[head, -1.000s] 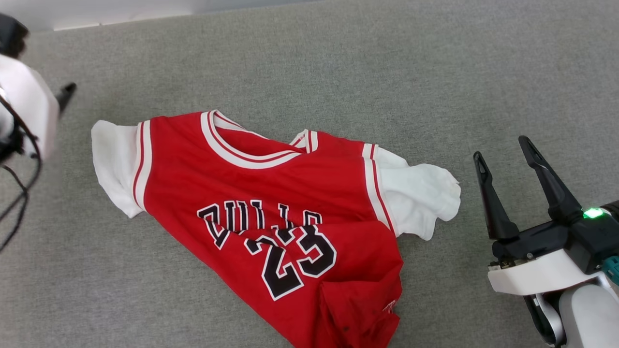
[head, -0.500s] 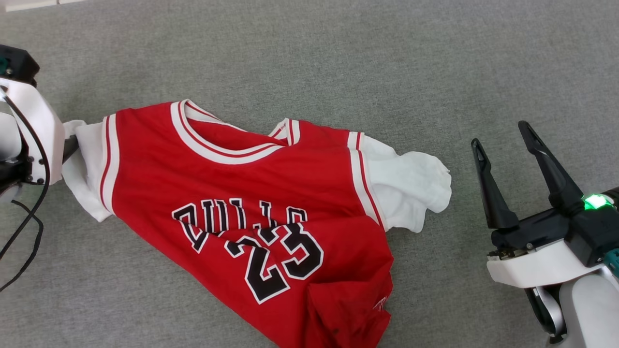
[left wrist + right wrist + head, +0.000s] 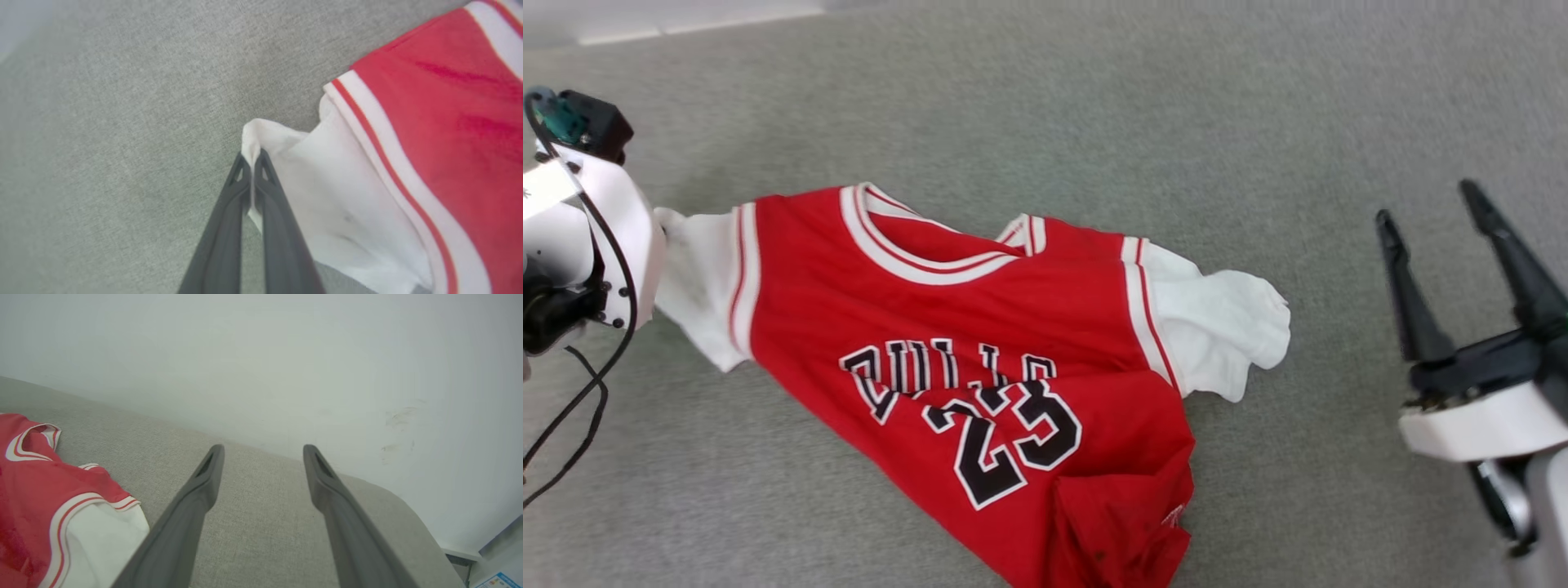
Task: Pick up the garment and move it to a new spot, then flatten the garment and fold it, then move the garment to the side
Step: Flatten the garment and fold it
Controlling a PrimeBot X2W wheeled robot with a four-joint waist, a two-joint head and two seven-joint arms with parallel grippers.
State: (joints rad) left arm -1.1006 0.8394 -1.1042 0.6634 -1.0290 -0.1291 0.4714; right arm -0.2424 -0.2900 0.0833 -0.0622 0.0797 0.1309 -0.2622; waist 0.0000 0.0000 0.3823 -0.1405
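The garment (image 3: 980, 327) lies crumpled on the grey surface (image 3: 1094, 98). The left gripper (image 3: 252, 158) pinches only the sleeve (image 3: 327, 196) edge, so a pull may slip it out. The right gripper (image 3: 1427, 202) stands open, well apart.

One garment (image 3: 1013, 327) with two white sleeves (image 3: 1225, 327); two pincers, the left pincer (image 3: 252, 157) and the right pincer (image 3: 1427, 202), each of two dark fingers (image 3: 192, 506); one grey surface (image 3: 1176, 122); one pale wall (image 3: 286, 355).
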